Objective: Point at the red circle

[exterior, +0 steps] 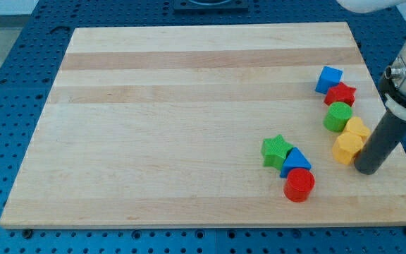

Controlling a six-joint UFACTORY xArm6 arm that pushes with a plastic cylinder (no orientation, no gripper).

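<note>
The red circle [299, 185] is a short red cylinder near the view's bottom right of the wooden board [154, 141]. It touches a blue triangle [295, 161], which sits against a green star [276, 150]. My tip [367, 169] rests on the board to the right of the red circle, about a hand's width away, just below and right of a yellow block [347, 147]. The tip touches no red circle.
A column of blocks runs along the board's right side: a blue cube [328, 78], a red star-like block [340, 94], a green cylinder [338, 116], a yellow heart-like block [358, 129]. The board's right edge lies close to my tip.
</note>
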